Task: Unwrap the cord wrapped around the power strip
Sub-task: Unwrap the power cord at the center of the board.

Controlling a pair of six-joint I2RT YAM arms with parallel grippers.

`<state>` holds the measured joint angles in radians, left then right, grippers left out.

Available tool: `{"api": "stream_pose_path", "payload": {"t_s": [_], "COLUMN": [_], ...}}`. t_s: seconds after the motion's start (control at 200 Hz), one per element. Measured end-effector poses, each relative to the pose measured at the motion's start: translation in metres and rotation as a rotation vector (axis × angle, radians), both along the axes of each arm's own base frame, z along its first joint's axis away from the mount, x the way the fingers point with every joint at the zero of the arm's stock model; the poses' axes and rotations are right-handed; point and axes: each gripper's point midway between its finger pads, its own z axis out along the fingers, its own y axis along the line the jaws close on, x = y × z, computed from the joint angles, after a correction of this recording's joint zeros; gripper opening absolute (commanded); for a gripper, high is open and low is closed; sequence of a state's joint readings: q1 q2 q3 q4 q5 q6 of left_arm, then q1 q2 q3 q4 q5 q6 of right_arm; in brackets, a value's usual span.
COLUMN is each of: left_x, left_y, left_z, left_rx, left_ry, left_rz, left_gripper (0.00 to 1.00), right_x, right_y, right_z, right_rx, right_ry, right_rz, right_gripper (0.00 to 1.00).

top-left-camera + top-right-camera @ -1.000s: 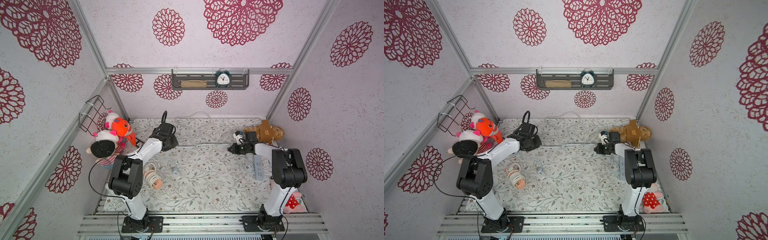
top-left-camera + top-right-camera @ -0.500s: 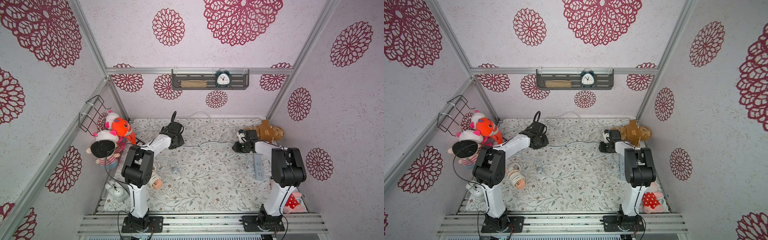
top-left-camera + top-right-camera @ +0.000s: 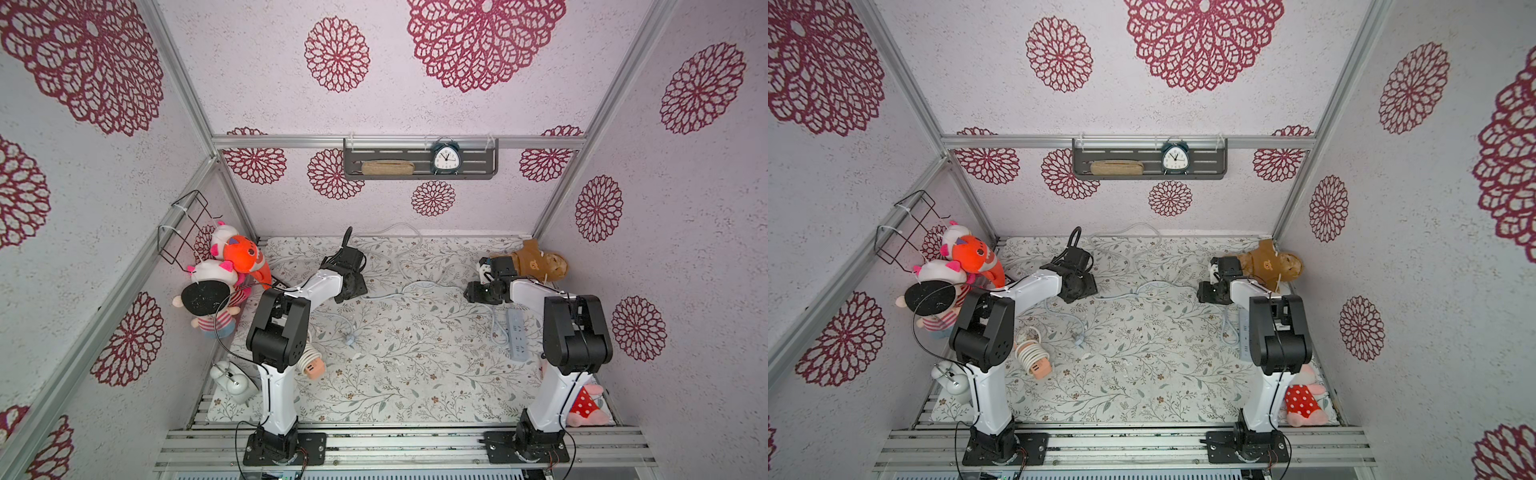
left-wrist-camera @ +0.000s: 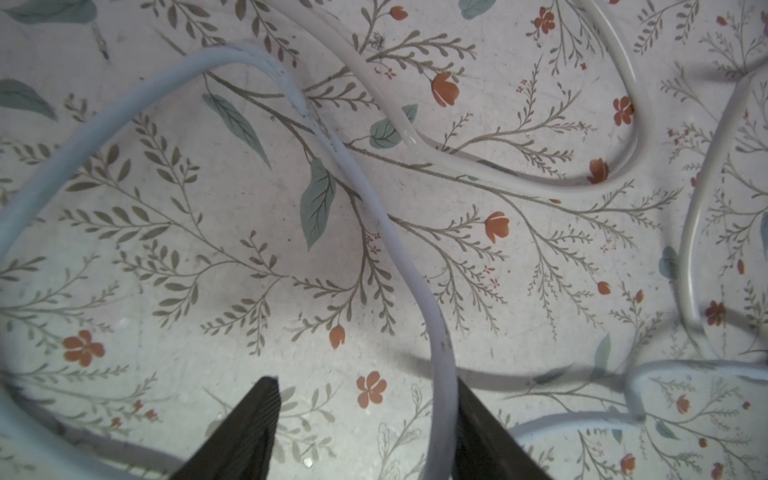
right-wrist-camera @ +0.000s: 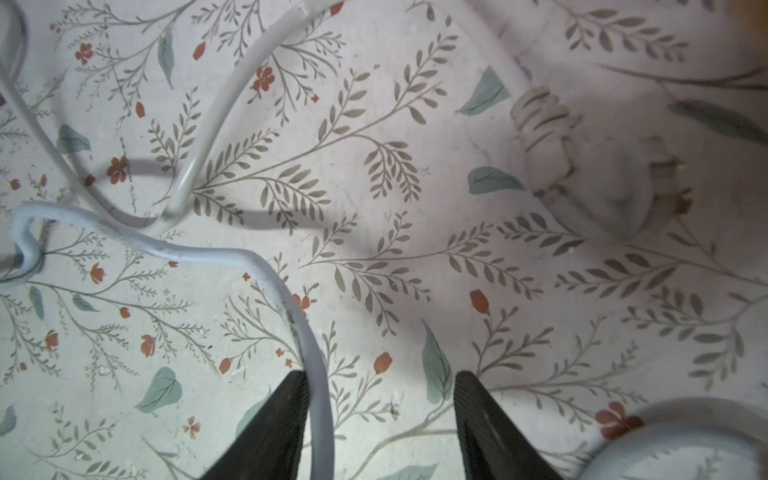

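Along the right edge of the counter (image 3: 415, 374) we find the strip (image 3: 516, 334) lying flat, sockets up, just beside the right arm. No turn of cord crosses the part we can see. Its pale blue cord (image 3: 428, 284) loops loosely on the counter next to it. From there it runs across the far half of the counter from the right pincer (image 3: 473, 291) to the left pincer (image 3: 357, 289), sagging in shallow waves between them in both top views.

In the left wrist view the left pincer (image 4: 365, 386) stands wide open. The cord (image 4: 380, 208) curves down into the gap and rests against the inner face of one finger (image 4: 478, 436), while the other finger is well clear of it. We see no pinch, so nothing is held.

The right pincer (image 5: 380, 376) is likewise spread apart. The cord (image 5: 208, 252) bends in and passes along the inside of one finger (image 5: 278, 424), with open counter between it and the other finger, so it is not gripped either. A blurred pale plug (image 5: 598, 187) lies on the counter ahead of this pincer.

A separate white cord (image 3: 401, 257) snakes along the back of the counter. Near the left arm's base lies a pink strip (image 3: 309, 363) with white cord wound round it. A brown monkey (image 3: 536, 262) sits in the far right corner.
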<state>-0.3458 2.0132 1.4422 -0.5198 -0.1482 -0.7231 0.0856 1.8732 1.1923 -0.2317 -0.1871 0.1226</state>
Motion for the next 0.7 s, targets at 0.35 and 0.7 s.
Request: {"api": "stream_pose_path", "payload": {"t_s": [0.35, 0.7], "left_x": [0.004, -0.001], "left_y": [-0.006, 0.002], "left_z": [0.061, 0.088], "left_rx": [-0.013, 0.034], "left_ry": [-0.122, -0.151], "left_rz": [-0.026, -0.046], "left_gripper": [0.87, 0.92], "right_x": [0.006, -0.026], "right_y": [0.008, 0.001], "right_z": [0.063, 0.083], "right_rx": [0.003, -0.055], "right_ry": [-0.087, -0.067], "right_rz": [0.025, 0.031], "right_gripper": [0.68, 0.6]}}
